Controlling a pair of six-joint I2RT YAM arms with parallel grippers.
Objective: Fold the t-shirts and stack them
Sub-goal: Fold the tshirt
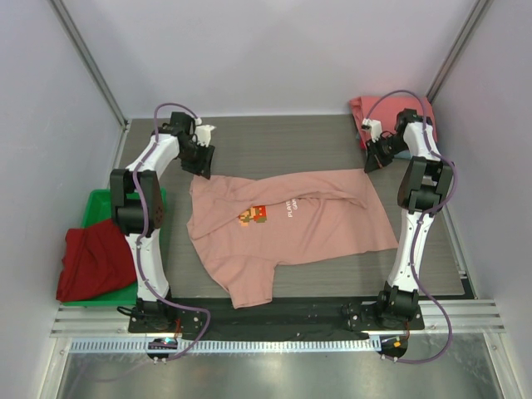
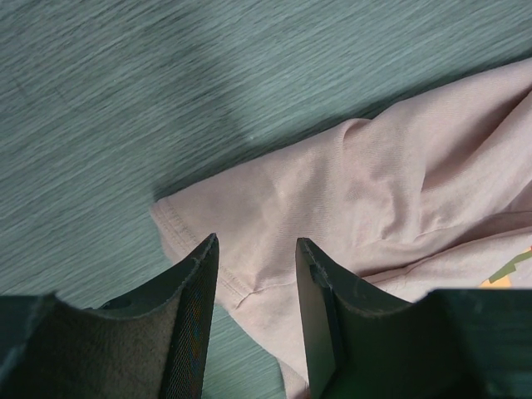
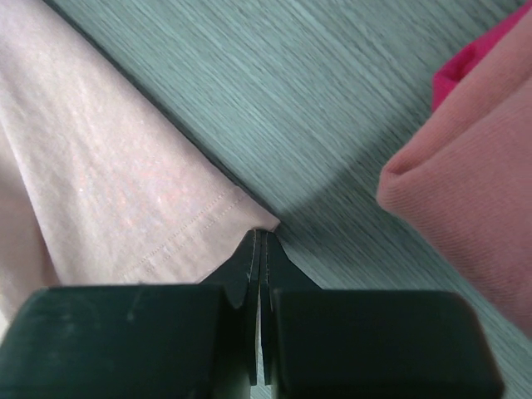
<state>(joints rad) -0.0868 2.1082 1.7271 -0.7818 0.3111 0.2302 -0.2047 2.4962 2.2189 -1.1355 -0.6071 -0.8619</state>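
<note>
The dusty-pink t-shirt (image 1: pixel 291 224) with a pixel-character chest print lies spread on the table's middle. My left gripper (image 1: pixel 202 164) hovers open over its far left corner; in the left wrist view the jaws (image 2: pixel 256 243) straddle the hemmed edge of the shirt (image 2: pixel 332 191) without closing on it. My right gripper (image 1: pixel 373 156) is at the shirt's far right corner; in the right wrist view it (image 3: pixel 262 233) is shut with the hem corner of the shirt (image 3: pixel 108 166) pinched at its tips. A folded coral-red t-shirt (image 1: pixel 366 112) lies at the back right. A dark red t-shirt (image 1: pixel 96 258) lies at the left. The blue-grey one shows under the coral-red one.
A green plastic tray (image 1: pixel 100 199) sits left of the table under the dark red shirt. The coral-red shirt (image 3: pixel 474 183) lies close to the right of my right gripper, with a bright pink edge (image 3: pixel 474 54) behind it. White walls enclose the table.
</note>
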